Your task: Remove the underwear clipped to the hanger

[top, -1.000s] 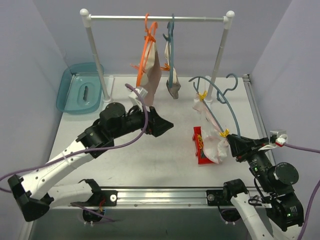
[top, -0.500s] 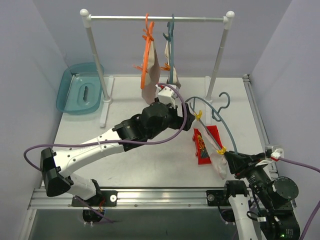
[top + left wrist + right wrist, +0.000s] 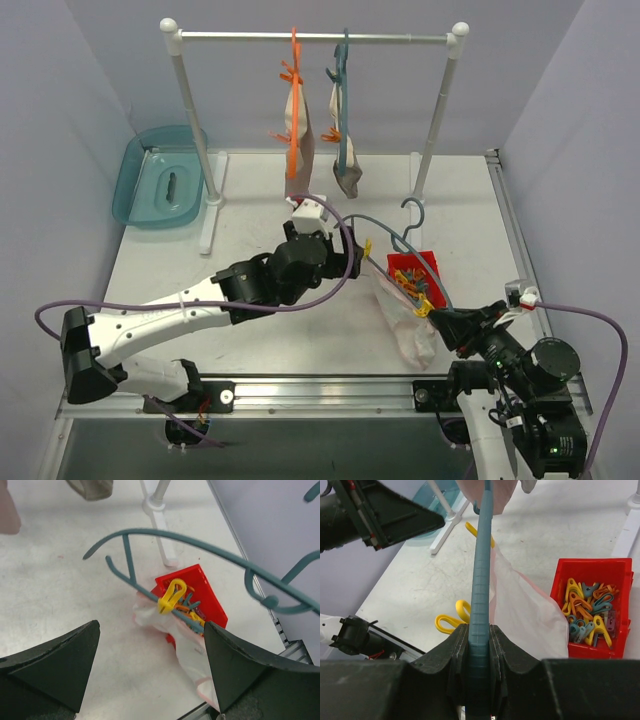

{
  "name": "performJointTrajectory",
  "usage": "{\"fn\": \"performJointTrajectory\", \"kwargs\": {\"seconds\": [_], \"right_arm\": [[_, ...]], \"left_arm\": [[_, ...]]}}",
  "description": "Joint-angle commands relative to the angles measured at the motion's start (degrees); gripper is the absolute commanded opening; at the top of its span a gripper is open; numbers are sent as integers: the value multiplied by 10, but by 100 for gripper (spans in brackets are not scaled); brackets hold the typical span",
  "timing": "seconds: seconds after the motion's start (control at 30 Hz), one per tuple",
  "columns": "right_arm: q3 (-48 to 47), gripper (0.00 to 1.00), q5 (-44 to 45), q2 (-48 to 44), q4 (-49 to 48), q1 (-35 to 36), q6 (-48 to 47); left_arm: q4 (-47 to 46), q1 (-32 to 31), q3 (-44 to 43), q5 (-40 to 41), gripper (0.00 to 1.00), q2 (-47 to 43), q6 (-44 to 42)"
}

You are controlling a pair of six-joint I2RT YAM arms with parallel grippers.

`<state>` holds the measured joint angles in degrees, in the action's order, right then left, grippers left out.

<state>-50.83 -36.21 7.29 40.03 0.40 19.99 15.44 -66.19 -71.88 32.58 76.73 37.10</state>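
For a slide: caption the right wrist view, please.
Right gripper shut on the teal hanger, white underwear clipped to it, red clip bin beyond.

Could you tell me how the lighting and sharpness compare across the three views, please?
Top external: even, diffuse light, soft shadows on the table, everything sharp. Left wrist: the open left gripper reads near-black with little detail; the yellow clip is crisp. Right wrist: the teal hanger in the right gripper looms large; the underwear beside it looks slightly washed out.
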Motion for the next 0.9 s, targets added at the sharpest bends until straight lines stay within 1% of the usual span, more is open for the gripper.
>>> {"fn": "performJointTrajectory", "kwargs": {"seconds": [0.0,0.17,0.2,0.27,0.37,0.4,0.5,0.63,0.67,0.77,0.87], "right_arm": [[24,0,-33,-6,-82,-1,25],[81,0,-44,-10,-137,-3,70],[100,0,-56,-12,-168,-3,79],[114,0,-58,-11,-189,-19,100],[135,0,-73,0,-227,-29,129],[141,0,-79,3,-253,-31,138],[146,0,-90,17,-275,-39,148],[175,0,-76,27,-279,-40,136],[197,0,-77,30,-286,-39,138],[218,0,-77,41,-314,-40,139],[224,0,-78,90,-350,-39,124]], "left_arm": [[16,-8,40,53,94,-82,51],[61,-11,111,88,94,-164,78],[67,-11,118,95,94,-189,85],[85,-11,139,103,94,-213,91],[102,-11,154,109,94,-254,104],[105,-11,163,109,94,-263,105],[110,-11,176,110,94,-293,105],[105,-10,195,106,94,-280,105],[104,-10,197,103,94,-274,107],[96,-10,201,100,94,-260,116],[66,-10,214,94,93,-260,112]]}}
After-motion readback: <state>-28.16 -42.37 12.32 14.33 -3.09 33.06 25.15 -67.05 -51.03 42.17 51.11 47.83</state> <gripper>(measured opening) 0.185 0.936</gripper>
